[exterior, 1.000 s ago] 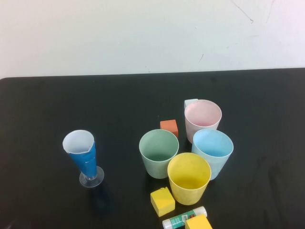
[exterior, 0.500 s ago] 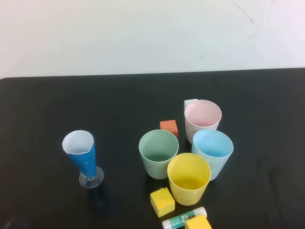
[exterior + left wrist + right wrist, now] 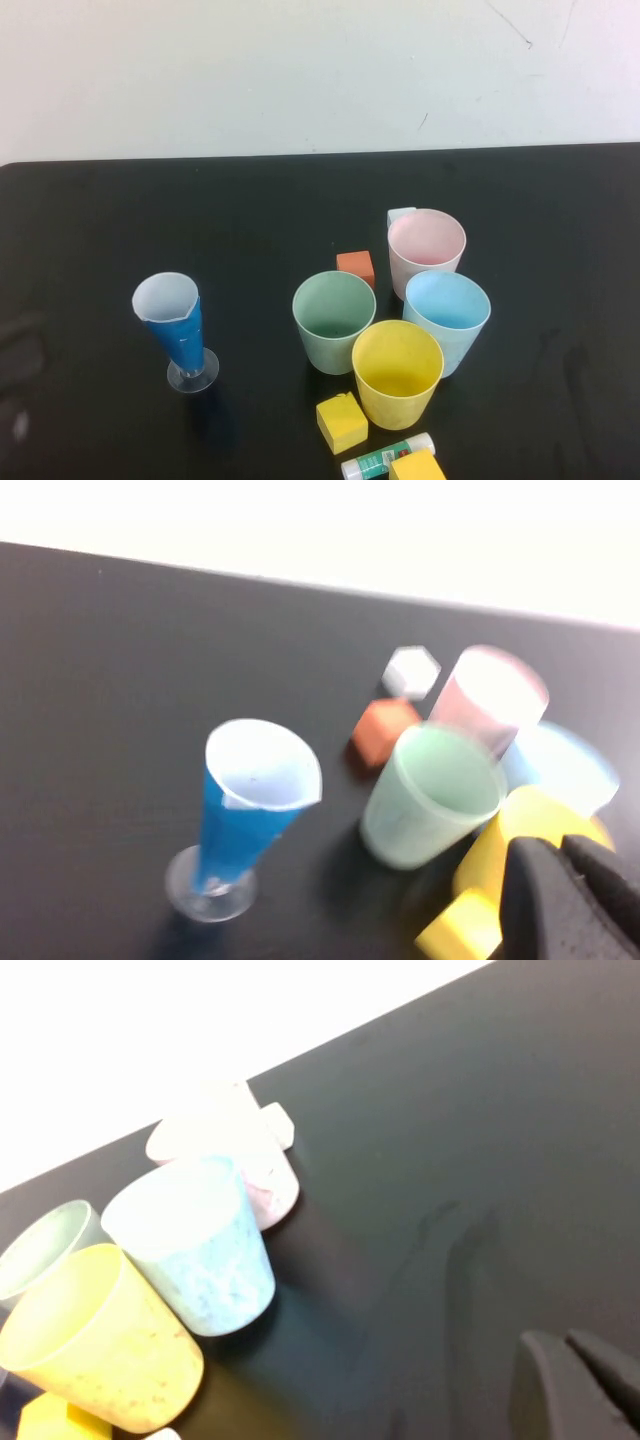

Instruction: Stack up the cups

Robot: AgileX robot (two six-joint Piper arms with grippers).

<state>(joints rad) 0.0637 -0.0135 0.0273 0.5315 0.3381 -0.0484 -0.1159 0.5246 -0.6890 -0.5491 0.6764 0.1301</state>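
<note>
Cone cup (image 3: 178, 330) upright — orange block (image 3: 355, 267) beyond

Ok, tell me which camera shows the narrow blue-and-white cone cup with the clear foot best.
The high view: the blue-and-white cone cup stands whole, upright and sharp on the black table, apart from the tumblers. The left wrist view shows it whole too, but blurred, beside the shut left gripper. The right wrist view, with the shut right gripper, misses it.

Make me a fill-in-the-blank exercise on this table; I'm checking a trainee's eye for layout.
1. The orange block sits between the green cup and the ____ cup.
2. All four tumblers stand upright and ____, none nested yet.
3. The cone cup stands to the ____ of the green cup.
4. The left end effector and right end effector are both ____.

Missing: pink; separate; left; shut
</note>
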